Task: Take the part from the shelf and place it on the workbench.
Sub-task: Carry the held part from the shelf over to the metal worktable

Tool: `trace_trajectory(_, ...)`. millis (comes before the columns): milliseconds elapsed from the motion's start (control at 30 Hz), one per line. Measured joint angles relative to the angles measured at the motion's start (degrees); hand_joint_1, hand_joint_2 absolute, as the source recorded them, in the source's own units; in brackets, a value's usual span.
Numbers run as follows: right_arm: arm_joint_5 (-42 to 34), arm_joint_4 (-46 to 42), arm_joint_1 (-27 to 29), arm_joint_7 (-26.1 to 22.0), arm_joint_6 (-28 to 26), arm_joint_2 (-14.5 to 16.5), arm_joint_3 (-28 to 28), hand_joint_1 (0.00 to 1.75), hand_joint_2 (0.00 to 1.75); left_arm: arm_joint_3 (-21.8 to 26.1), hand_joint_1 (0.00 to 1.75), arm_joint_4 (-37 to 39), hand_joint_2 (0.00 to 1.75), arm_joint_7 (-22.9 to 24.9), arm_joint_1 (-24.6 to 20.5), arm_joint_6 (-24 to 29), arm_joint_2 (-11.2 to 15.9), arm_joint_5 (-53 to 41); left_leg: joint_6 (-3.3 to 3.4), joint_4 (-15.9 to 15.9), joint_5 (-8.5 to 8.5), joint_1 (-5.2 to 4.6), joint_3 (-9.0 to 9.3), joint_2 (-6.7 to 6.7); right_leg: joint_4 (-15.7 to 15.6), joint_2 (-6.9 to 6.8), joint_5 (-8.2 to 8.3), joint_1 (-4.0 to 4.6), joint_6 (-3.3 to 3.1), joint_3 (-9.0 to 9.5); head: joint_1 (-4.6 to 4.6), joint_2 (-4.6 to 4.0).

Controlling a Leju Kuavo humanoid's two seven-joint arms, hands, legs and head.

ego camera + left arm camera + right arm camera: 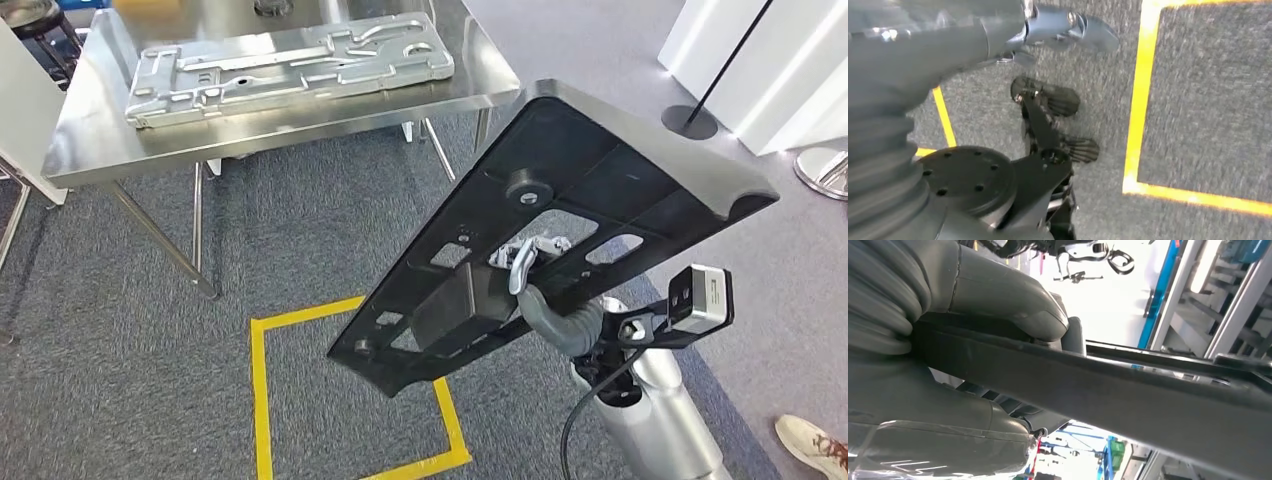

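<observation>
The part is a large black flat panel [560,200] with cut-outs and a round boss. It hangs tilted in the air over the grey carpet, right of the workbench. My right hand [535,275] grips it from underneath near its lower middle, partly seen through the cut-outs. In the right wrist view the thick grey thumb [998,295] and the fingers clamp the panel's dark edge [1128,390]. The steel workbench [90,130] stands at the upper left. My left hand [1068,30] hangs over the carpet and holds nothing, its fingers loosely apart.
A silver stamped metal plate [290,65] lies across the workbench. A yellow tape square [258,400] marks the floor below the panel. White partitions [760,60] and a stanchion base [690,122] stand at the right. A person's shoe [810,445] is at the lower right.
</observation>
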Motion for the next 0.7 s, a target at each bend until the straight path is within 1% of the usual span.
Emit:
trace_trajectory(33, 0.1, -0.06, -0.21, 0.04, -0.13, 0.02, 0.01, 1.75, 1.75, -0.01, 0.0, 0.0, 1.75, 0.01, -0.09, 0.04, -0.01, 0.01, -0.23, 1.97, 0.0, 0.05, -0.92, 0.12, -0.23, -0.01, -0.31, -0.1, -0.33, 0.7, -0.07, 0.0)
trace_trajectory(67, 0.26, -0.09, -0.43, 0.07, -0.25, 0.05, 0.04, 1.75, 1.75, -0.01, 0.0, 0.0, 1.75, 0.03, -0.16, 0.08, -0.02, 0.01, -0.48, 4.93, -0.51, 0.14, -2.54, 0.23, -0.44, -0.06, -0.64, -0.17, -0.6, 1.37, -0.11, 0.0)
trace_trajectory(100, 0.46, -0.12, -0.6, 0.09, -0.38, 0.08, 0.09, 1.75, 1.75, -0.02, 0.0, 0.0, 1.75, 0.07, -0.2, 0.1, -0.05, 0.02, -0.72, 8.58, -1.64, 0.26, -4.75, 0.33, -0.54, -0.15, -1.07, -0.15, -0.82, 1.89, -0.18, 0.0)
trace_trajectory(133, 0.73, -0.13, -0.71, 0.15, -0.5, 0.09, 0.14, 1.75, 1.75, -0.02, 0.0, 0.0, 1.75, 0.13, -0.18, 0.13, -0.09, 0.03, -0.92, 12.04, -3.33, 0.34, -7.26, 0.38, -0.57, -0.21, -1.53, -0.13, -0.95, 2.33, -0.2, 0.0)
trace_trajectory(167, 0.97, -0.12, -0.74, 0.23, -0.6, 0.1, 0.21, 1.75, 1.75, -0.02, 0.0, 0.0, 1.75, 0.18, -0.09, 0.14, -0.1, 0.04, -1.07, 14.49, -4.93, 0.41, -9.44, 0.39, -0.56, -0.28, -2.02, -0.1, -1.01, 2.83, -0.2, 0.0)
trace_trajectory(200, 1.16, -0.11, -0.72, 0.31, -0.69, 0.1, 0.28, 1.75, 1.75, -0.02, 0.0, 0.0, 1.75, 0.21, 0.03, 0.18, -0.1, 0.07, -1.13, 15.46, -5.78, 0.44, -10.96, 0.42, -0.55, -0.36, -2.53, -0.07, -1.02, 3.43, -0.21, 0.0)
trace_trajectory(233, 1.37, -0.1, -0.7, 0.38, -0.78, 0.1, 0.34, 1.75, 1.75, -0.02, 0.0, 0.0, 1.75, 0.23, 0.14, 0.22, -0.1, 0.1, -1.12, 14.4, -5.13, 0.46, -11.57, 0.49, -0.55, -0.49, -3.1, -0.03, -0.98, 4.17, -0.23, 0.0)
trace_trajectory(267, 1.58, -0.09, -0.68, 0.43, -0.85, 0.14, 0.42, 1.75, 1.75, -0.01, 0.0, 0.0, 1.75, 0.21, 0.22, 0.28, -0.1, 0.13, -1.0, 11.52, -2.91, 0.44, -11.33, 0.71, -0.55, -0.7, -3.7, 0.02, -0.92, 5.02, -0.22, 0.0)
trace_trajectory(300, 1.82, -0.08, -0.66, 0.46, -0.95, 0.17, 0.48, 1.75, 1.75, -0.01, 0.0, 0.0, 1.75, 0.19, 0.3, 0.34, -0.09, 0.15, -0.68, 7.55, 0.44, 0.35, -10.59, 1.31, -0.61, -0.95, -4.3, 0.07, -0.83, 5.78, -0.22, 0.0)
trace_trajectory(333, 2.08, -0.04, -0.63, 0.51, -1.11, 0.22, 0.55, 1.75, 1.75, 0.0, 0.0, 0.0, 1.75, 0.15, 0.34, 0.39, -0.09, 0.16, -0.31, 3.92, 3.36, 0.18, -9.91, 1.99, -0.6, -1.22, -4.87, 0.18, -0.67, 6.48, -0.18, 0.0)
trace_trajectory(367, 2.33, 0.0, -0.61, 0.61, -1.31, 0.29, 0.63, 1.75, 1.75, 0.0, 0.0, 0.0, 1.75, 0.1, 0.34, 0.44, -0.09, 0.16, 0.09, 1.41, 5.36, -0.04, -9.44, 2.57, -0.62, -1.43, -5.33, 0.27, -0.43, 6.89, -0.14, 0.0)
trace_trajectory(400, 2.6, 0.04, -0.57, 0.76, -1.54, 0.34, 0.74, 1.75, 1.75, 0.0, 0.0, 0.0, 1.75, 0.05, 0.36, 0.46, -0.1, 0.16, 0.48, 0.19, 6.41, -0.26, -9.26, 2.87, -0.66, -1.6, -5.7, 0.33, -0.12, 7.08, -0.11, 0.0)
trace_trajectory(433, 2.87, 0.08, -0.56, 0.92, -1.76, 0.39, 0.86, 1.75, 1.75, 0.0, 0.0, 0.0, 1.75, -0.01, 0.36, 0.48, -0.11, 0.16, 0.74, 0.05, 6.34, -0.43, -9.27, 2.71, -0.73, -1.77, -5.96, 0.37, 0.22, 7.26, -0.08, 0.0)
trace_trajectory(500, 3.34, 0.04, -0.68, 1.29, -1.98, 0.46, 1.08, 1.75, 1.75, 0.0, 0.0, 0.0, 1.75, -0.13, 0.44, 0.48, -0.15, 0.16, 1.29, -0.49, 6.59, -0.28, -8.65, 2.08, -0.92, -2.05, -6.53, 0.44, 0.9, 7.71, -0.07, 0.0)
trace_trajectory(533, 3.46, 0.02, -0.78, 1.38, -2.01, 0.47, 1.15, 1.75, 1.75, 0.0, 0.0, 0.0, 1.75, -0.19, 0.44, 0.47, -0.17, 0.16, 1.55, -0.89, 6.59, -0.09, -8.19, 1.86, -0.11, -1.88, -7.13, 0.44, 1.16, 7.55, 0.04, 0.0)
trace_trajectory(567, 3.52, 0.0, -0.87, 1.44, -2.01, 0.47, 1.2, 1.75, 1.75, 0.0, 0.0, 0.0, 1.75, -0.23, 0.4, 0.46, -0.2, 0.15, 1.82, -1.3, 6.53, 0.13, -7.68, 1.68, 1.98, -1.51, -8.19, 0.39, 1.4, 6.63, 0.17, 0.0)
trace_trajectory(600, 3.56, 0.02, -0.86, 1.45, -2.01, 0.47, 1.27, 1.75, 1.75, 0.0, 0.0, 0.0, 1.75, -0.27, 0.33, 0.46, -0.22, 0.15, 2.04, -1.51, 6.34, 0.21, -7.28, 1.53, 5.46, -1.05, -9.63, 0.19, 1.58, 4.79, 0.3, 0.0)
trace_trajectory(633, 3.57, 0.06, -0.82, 1.45, -2.01, 0.47, 1.32, 1.75, 1.75, 0.0, 0.0, 0.0, 1.75, -0.28, 0.25, 0.46, -0.22, 0.14, 2.22, -1.57, 6.03, 0.25, -6.96, 1.36, 9.74, -0.67, -11.15, 0.05, 1.77, 2.23, 0.43, 0.0)
trace_trajectory(667, 3.6, 0.12, -0.7, 1.45, -2.01, 0.47, 1.38, 1.75, 1.75, 0.0, 0.0, 0.0, 1.75, -0.28, 0.19, 0.45, -0.22, 0.14, 2.28, -1.55, 5.67, 0.25, -6.65, 1.15, 13.66, -0.49, -12.18, -0.12, 1.96, -0.35, 0.45, 0.0)
trace_trajectory(700, 3.63, 0.18, -0.59, 1.46, -2.01, 0.47, 1.43, 1.75, 1.75, 0.0, 0.0, 0.0, 1.75, -0.29, 0.19, 0.45, -0.23, 0.14, 2.26, -1.5, 5.29, 0.25, -6.26, 0.91, 15.96, -0.45, -12.13, -0.27, 2.11, -2.27, 0.46, 0.0)
